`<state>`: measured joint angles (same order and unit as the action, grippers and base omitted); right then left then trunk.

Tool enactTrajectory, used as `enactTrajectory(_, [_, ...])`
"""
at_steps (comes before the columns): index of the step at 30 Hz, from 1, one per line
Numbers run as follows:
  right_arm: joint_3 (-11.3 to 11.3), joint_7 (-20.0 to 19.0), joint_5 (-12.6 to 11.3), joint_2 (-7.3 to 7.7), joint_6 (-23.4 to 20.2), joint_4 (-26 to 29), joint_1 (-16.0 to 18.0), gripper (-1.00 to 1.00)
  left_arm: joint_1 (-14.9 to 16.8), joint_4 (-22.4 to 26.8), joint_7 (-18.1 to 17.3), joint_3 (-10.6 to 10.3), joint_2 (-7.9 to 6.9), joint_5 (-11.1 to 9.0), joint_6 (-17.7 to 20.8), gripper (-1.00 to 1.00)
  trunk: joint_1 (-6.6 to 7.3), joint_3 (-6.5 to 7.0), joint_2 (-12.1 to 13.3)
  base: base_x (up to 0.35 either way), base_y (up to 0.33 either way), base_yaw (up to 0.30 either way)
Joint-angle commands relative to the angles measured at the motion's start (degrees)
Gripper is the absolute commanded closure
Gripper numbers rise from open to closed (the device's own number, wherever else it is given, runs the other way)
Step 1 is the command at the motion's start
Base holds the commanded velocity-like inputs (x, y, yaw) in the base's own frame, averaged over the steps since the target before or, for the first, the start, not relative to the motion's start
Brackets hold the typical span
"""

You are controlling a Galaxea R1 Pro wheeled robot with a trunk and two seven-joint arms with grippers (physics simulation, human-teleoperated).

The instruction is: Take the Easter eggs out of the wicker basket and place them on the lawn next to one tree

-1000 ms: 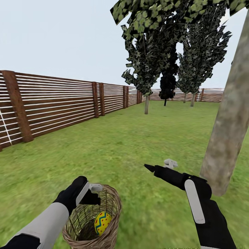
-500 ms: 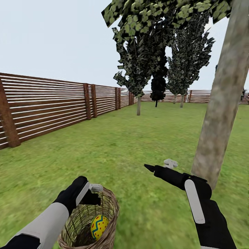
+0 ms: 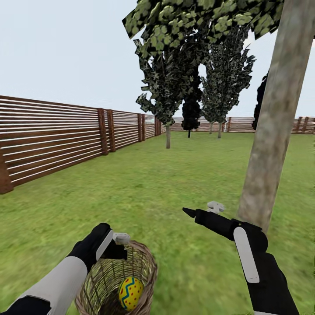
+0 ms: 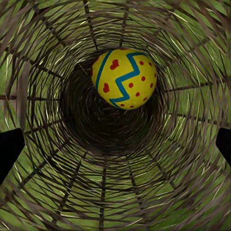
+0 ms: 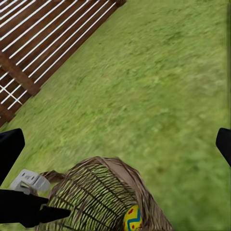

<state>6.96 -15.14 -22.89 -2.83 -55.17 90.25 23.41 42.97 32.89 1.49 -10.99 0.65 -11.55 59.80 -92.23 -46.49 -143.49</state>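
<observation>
Easter egg (image 3: 131,292), yellow with red dots and a blue-green zigzag band, lies inside the wicker basket (image 3: 146,267), against its woven wall near the bottom; the left wrist view confirms a single egg (image 4: 124,78) in the basket's interior (image 4: 57,159), with no other egg visible there. Judged from this, one egg at least remains to be taken out, and the whereabouts of the other two cannot be told, since no egg is seen on the lawn (image 3: 144,188). Left end effector (image 3: 117,241) is at the basket's braided rim and appears to carry the basket, tilted above the grass; its two dark fingertips sit at opposite edges of the wrist view, well apart, so whether it clamps the rim cannot be told with certainty. Right end effector (image 3: 205,210) hangs free over the grass with fingers spread wide and nothing between them, near the base of the tree (image 3: 267,153), whose thick, leaning grey-brown trunk stands just beyond it. Farther off stand thin-trunked trees (image 3: 168,87) and a dark narrow tree (image 3: 191,111), and a brown slat fence (image 3: 65,135) edges the lawn. Nothing lies between the basket and the trunk; open grass beside the trunk is available for placement.
</observation>
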Motion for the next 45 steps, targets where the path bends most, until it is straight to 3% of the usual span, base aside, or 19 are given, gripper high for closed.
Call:
enactTrajectory(1, [0.2, -0.6, 0.5, -0.07, -0.3, 0.0, 0.1, -1.0, 0.0, 0.1, 0.1, -0.2, -0.04, -0.3, 0.2, -1.0, 0.01, 0.02, 0.0, 0.0, 0.037, -0.149])
enactTrajectory(34, [0.2, -0.6, 0.5, -0.03, -0.3, 0.0, 0.1, -1.0, 0.0, 0.1, 0.4, -0.3, -0.02, -0.1, 0.2, -1.0, 0.01, 0.65, 0.0, 0.007, 0.003, -0.038])
enactTrajectory(45, [0.2, -0.6, 0.5, -0.07, -0.3, 0.0, 0.1, -1.0, 0.0, 0.1, 0.1, -0.3, -0.03, -0.3, 0.2, -1.0, -0.27, -1.78, -0.2, 0.0, 0.0, 0.0])
